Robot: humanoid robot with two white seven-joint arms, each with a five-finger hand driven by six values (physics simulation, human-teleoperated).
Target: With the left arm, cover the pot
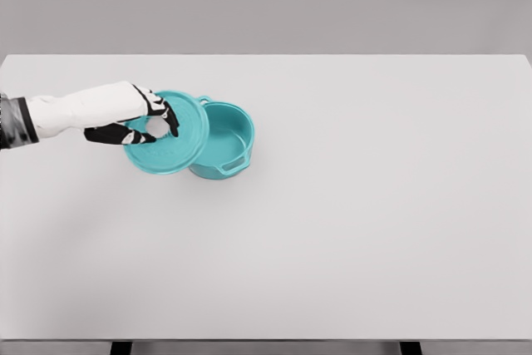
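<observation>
Table (349,230): 1, white, bearing all.
Pot (226,140): 1, teal, sitting open on table's left part, mouth mostly uncovered, awaiting lid.
Lid (170,140): 1, teal, tilting, overlapping pot's left rim, lying mostly left of pot; judging it is being carried over mouth.
Left hand (148,126): 1 in view, coming in from left, fingers pinching white knob (157,126) at lid's centre, likely for steady carrying.
Right hand: 0 showing.
</observation>
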